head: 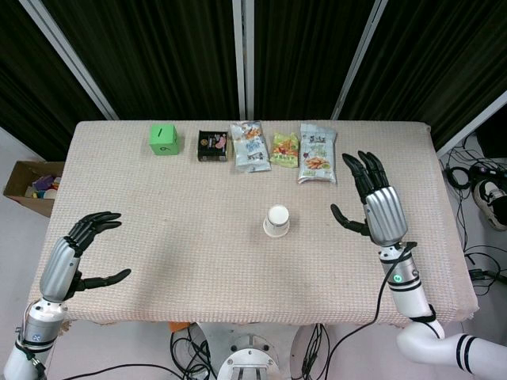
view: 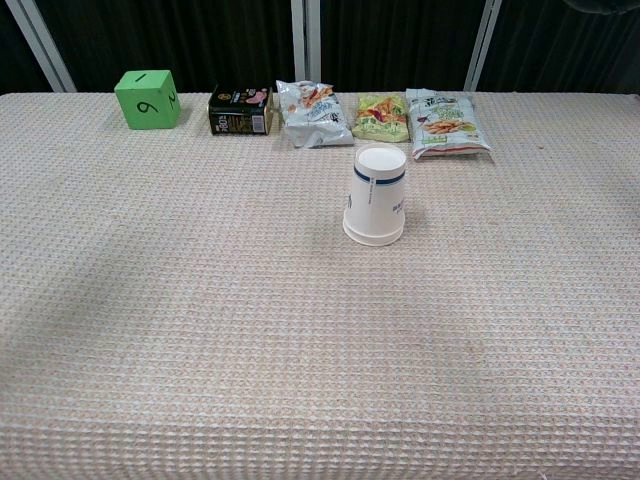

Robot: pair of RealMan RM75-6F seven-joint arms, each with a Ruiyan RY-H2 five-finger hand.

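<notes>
— While the table (head: 158, 261) fills most of the head view under its woven beige cloth, where do the two hands sit on it?

— Well apart. The right hand (head: 374, 202) hovers over the right side, fingers spread wide and stretched toward the far edge, thumb out to the side — it holds nothing. The left hand (head: 83, 245) is over the front left corner, fingers loosely curved and apart, thumb held away from them; nothing in it either.

— And what lies between the hands?

— A white paper cup (view: 376, 195), standing upside down about mid-table, with a dark blue band near its upturned base. It is near the thumb side of the right hand but clearly apart from it, and well apart from the left.

— What about the far edge?

— A row there. From the robot's left: a green cube (view: 147, 98) with black markings, a dark box (view: 240, 110), then three snack bags — a silvery one (view: 312, 113), a smaller green-yellow one (view: 381, 117), and a pale one (view: 445, 123) showing sticks of food. The pale bag lies just beside the right hand's fingertips, not touching.

— Does the chest view show the hands?

— Barely: a bit of the right one at the top right edge, besides the cup and the row.
</notes>
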